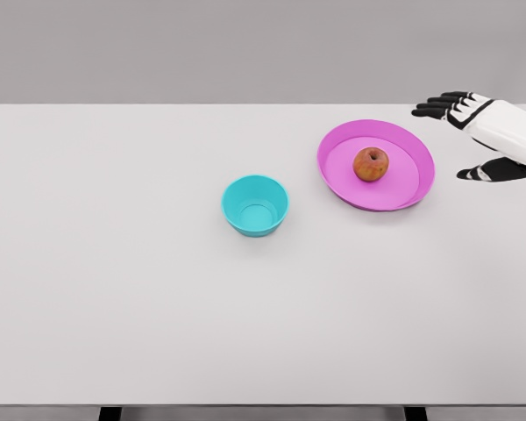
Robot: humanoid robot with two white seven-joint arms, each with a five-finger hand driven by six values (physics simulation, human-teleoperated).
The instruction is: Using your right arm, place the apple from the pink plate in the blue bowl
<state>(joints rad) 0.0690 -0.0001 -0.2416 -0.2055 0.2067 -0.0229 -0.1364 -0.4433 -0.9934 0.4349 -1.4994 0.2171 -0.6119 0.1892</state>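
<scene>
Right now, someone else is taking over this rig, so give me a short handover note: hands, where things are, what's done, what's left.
Right hand: open, fingers spread, holding nothing, hovering at the right edge of the table beside the pink plate.
Left hand: not in view.
Apple: sitting upright on the pink plate, untouched.
Blue bowl: empty, left of the plate, apart from it.
Done: nothing moved so far.
Left: grasp the apple with the right hand, carry it left, release it into the bowl.
</scene>
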